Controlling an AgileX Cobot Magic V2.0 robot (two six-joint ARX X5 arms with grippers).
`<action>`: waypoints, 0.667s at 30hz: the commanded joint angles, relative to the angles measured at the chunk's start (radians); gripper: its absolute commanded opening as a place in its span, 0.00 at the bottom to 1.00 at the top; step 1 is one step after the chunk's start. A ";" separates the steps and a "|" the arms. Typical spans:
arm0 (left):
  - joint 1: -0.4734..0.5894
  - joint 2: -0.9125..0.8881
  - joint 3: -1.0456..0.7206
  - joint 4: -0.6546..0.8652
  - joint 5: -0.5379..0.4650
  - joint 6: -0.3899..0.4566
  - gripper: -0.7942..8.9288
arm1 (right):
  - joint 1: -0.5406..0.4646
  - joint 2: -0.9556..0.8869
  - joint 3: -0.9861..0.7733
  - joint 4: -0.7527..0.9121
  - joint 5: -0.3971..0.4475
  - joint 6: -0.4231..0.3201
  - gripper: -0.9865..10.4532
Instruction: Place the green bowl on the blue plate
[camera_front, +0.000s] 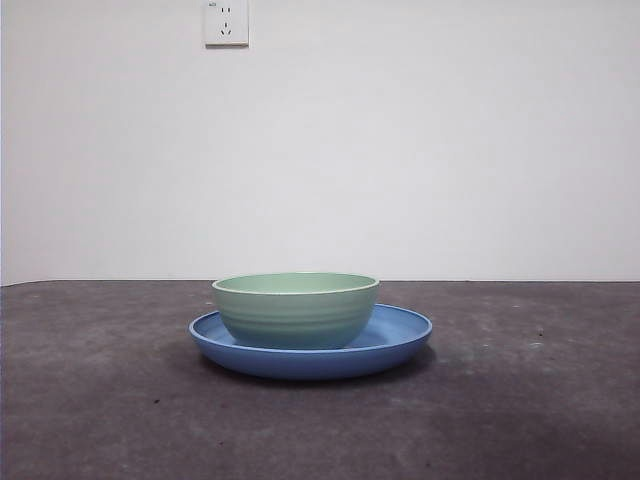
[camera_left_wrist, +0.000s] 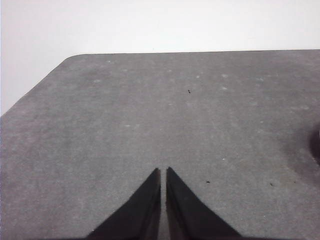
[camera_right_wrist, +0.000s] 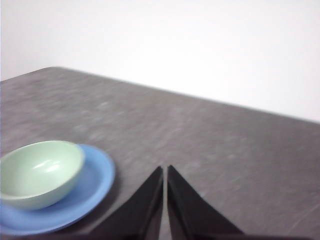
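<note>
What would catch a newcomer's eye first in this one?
The green bowl sits upright in the blue plate mid-table, a little off the plate's centre. Both tools are shut and clear of the dishes: the right tool hangs near the plate, while the left tool hangs over bare table.

We see a pale mint-green bowl, faintly ridged, on a glossy blue plate atop the mottled dark-grey bench.
</note>
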 joint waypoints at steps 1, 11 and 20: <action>0.001 -0.002 -0.020 -0.007 -0.002 -0.005 0.10 | -0.002 -0.055 -0.090 0.091 0.048 0.002 0.10; 0.001 -0.002 -0.021 -0.007 -0.002 -0.005 0.10 | 0.018 -0.173 -0.310 0.186 0.146 0.077 0.10; 0.001 -0.002 -0.021 -0.008 -0.002 -0.005 0.10 | 0.034 -0.194 -0.349 0.116 0.200 0.105 0.10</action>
